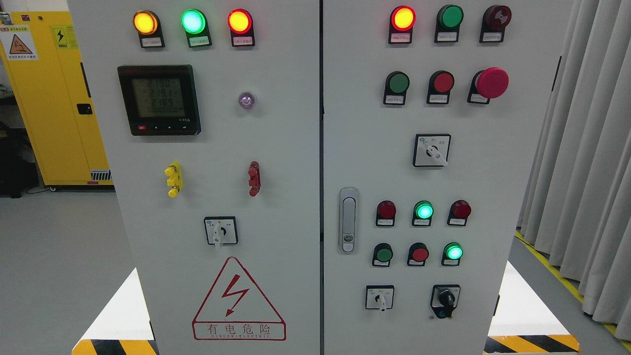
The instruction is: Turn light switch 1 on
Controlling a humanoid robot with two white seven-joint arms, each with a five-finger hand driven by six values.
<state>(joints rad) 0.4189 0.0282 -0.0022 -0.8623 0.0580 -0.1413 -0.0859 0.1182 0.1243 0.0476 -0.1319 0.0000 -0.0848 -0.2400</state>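
neither robot hand shows in the head view, so i cannot tell how the fingers stand; no arm enters from either side.

a pale grey electrical cabinet (276, 148) fills the view, split by a dark vertical seam into a left door and a right door. nothing on it carries a readable number, so i cannot tell which control is light switch 1.

on the left door, three lamps sit in a row at the top: an amber lamp (145, 22), a lit green lamp (192, 21) and a red-orange lamp (240, 21). below them is a black digital meter (158, 99) with rows of digits, and beside it a small violet indicator (246, 100). lower down are a yellow terminal block (173, 179) and a red terminal block (254, 178), well apart. under them is a white rotary switch (220, 230), its lever pointing down, and at the bottom a red lightning warning triangle (238, 299).

on the right door, the top row holds a lit red lamp (403, 18), a dark green lamp and a dark red buzzer. the next row has a green button, a red button and a large red mushroom button (491, 82). beneath is a rotary selector (432, 150) with its lever angled down to the right. a silver door handle (348, 219) stands near the seam. to its right are two rows of three small round lamps and buttons; the middle one of the upper row (423, 211) and the right one of the lower row (453, 252) glow green. at the bottom sit a small white selector (379, 297) and a black knob switch (445, 299).

a yellow cabinet (54, 98) stands at the far left, grey curtains (586, 148) at the right.
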